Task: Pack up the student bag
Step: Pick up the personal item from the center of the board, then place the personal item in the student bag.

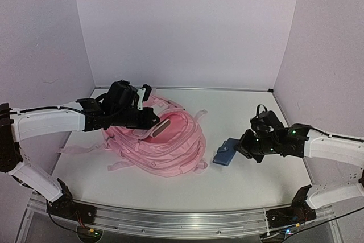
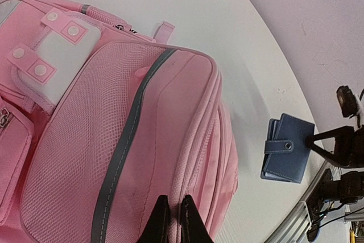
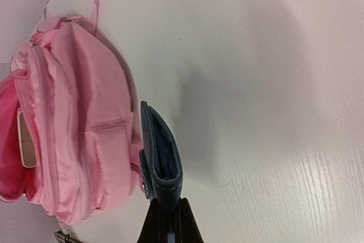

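Observation:
The pink student bag (image 1: 165, 143) lies flat on the white table, its main compartment gaping open and a pale flat item (image 1: 161, 127) showing inside. My left gripper (image 1: 149, 119) is shut on the bag's zip-edge fabric (image 2: 176, 197) and holds the opening up. My right gripper (image 1: 241, 151) is shut on the edge of a blue snap wallet (image 1: 226, 153), right of the bag. The wallet (image 3: 162, 157) hangs edge-on from the fingers just above the table. It also shows in the left wrist view (image 2: 289, 147).
Loose pink shoulder straps (image 1: 79, 149) trail left of the bag. Pale walls enclose the table at the back and both sides. A metal rail (image 1: 182, 219) runs along the near edge.

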